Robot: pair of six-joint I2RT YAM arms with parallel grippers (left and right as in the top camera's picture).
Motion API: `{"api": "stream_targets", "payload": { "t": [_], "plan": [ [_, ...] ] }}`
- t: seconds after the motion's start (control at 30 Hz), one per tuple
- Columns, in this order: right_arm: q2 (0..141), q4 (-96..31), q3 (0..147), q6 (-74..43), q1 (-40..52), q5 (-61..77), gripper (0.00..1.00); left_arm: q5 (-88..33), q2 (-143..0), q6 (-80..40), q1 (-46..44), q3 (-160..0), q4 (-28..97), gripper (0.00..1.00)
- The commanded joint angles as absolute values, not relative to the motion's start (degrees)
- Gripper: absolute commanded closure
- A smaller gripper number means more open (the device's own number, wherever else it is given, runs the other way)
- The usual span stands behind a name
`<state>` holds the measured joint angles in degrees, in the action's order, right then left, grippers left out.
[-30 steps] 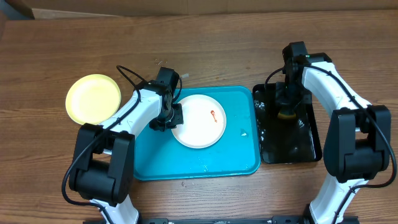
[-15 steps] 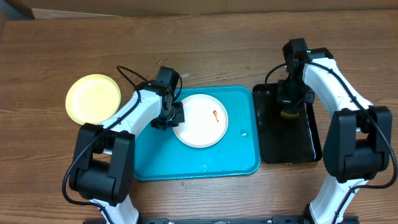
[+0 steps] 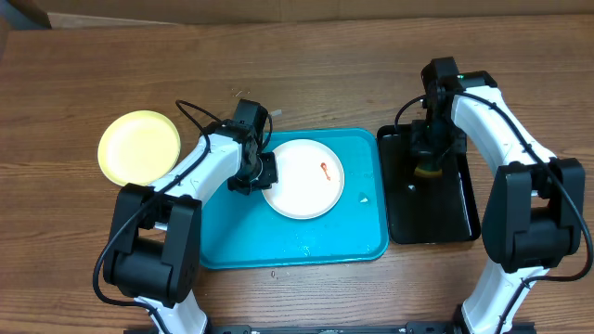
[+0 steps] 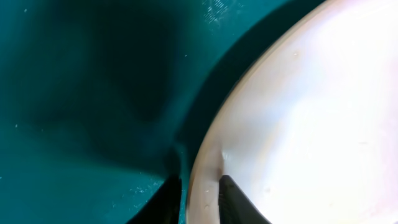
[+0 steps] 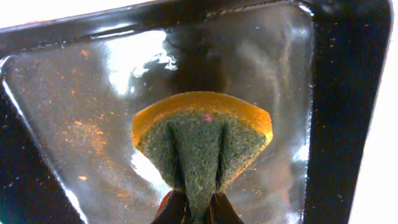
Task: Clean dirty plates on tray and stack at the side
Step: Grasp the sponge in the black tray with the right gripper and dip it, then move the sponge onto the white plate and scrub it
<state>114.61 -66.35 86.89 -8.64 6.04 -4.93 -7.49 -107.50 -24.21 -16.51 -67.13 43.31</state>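
A white plate point(image 3: 303, 178) with a small red smear point(image 3: 325, 169) lies flat on the turquoise tray point(image 3: 232, 232). My left gripper point(image 3: 256, 173) straddles the plate's left rim. In the left wrist view, one finger stands outside the rim over the tray point(image 4: 74, 93) and one stands on the plate point(image 4: 311, 124). A thin gap shows beside the rim, so the left gripper point(image 4: 200, 186) is slightly open. A pale yellow plate point(image 3: 139, 147) sits on the table to the left. My right gripper point(image 3: 429, 160) is shut on a yellow-green sponge point(image 5: 199, 134).
The sponge hangs over a black tray point(image 3: 464, 213) holding wet, shiny liquid with orange specks point(image 5: 81, 124), right of the turquoise tray. Small crumbs and droplets lie on the turquoise tray near its right side point(image 3: 364, 198). Bare wooden table surrounds both trays.
The white plate has slid a little to the right on the tray, and my left jaws have loosened from the rim. The right gripper with the sponge has barely shifted.
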Motion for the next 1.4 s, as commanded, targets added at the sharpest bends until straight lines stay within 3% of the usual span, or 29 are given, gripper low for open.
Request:
{"api": "stream_targets", "payload": {
  "t": [0.0,0.17,0.3,0.4,0.5,0.53,0.63,1.03,1.17,1.27,1.37],
  "plan": [
    [113.2,-66.6,88.6,-7.2,6.2,-4.4,0.96,-5.3,-108.3,-24.4,-16.5,-66.7,42.6,0.76],
    [113.2,-66.8,88.6,-7.2,6.2,-4.4,0.96,-3.8,-108.3,-24.4,-16.2,-66.7,42.7,0.96],
    [113.2,-67.0,88.6,-6.9,6.2,-4.6,0.96,-10.8,-108.3,-26.4,-16.2,-66.7,46.1,0.96],
    [113.2,-67.1,88.6,-4.6,6.2,-4.9,0.96,-13.4,-108.3,-26.8,-16.3,-66.7,47.3,0.80],
    [113.2,-67.3,89.0,-4.0,6.2,-7.7,0.96,-11.4,-108.3,-26.8,-16.1,-66.7,46.4,0.72],
    [113.2,-67.6,89.4,-4.0,6.2,-8.2,0.96,-10.6,-108.3,-26.8,-16.1,-66.7,46.0,0.74],
    [113.2,-68.6,90.9,-4.0,6.2,-8.3,0.96,-8.3,-108.3,-26.8,-16.1,-66.7,45.1,0.96],
    [113.3,-70.8,93.3,-5.7,7.6,-10.7,0.96,-8.9,-108.3,-26.9,-16.8,-66.7,44.9,0.96],
    [113.3,-71.2,93.5,-3.1,7.9,5.0,0.96,-8.9,-108.3,-26.8,-16.8,-66.7,44.7,0.96],
    [113.3,-69.7,93.5,-1.3,8.9,28.4,0.96,-8.9,-108.3,-26.8,-16.8,-66.7,44.7,0.96],
    [113.3,-67.3,93.5,-2.0,10.8,38.0,0.96,-8.9,-108.3,-26.8,-16.8,-66.7,44.6,0.95]
  ]
}}
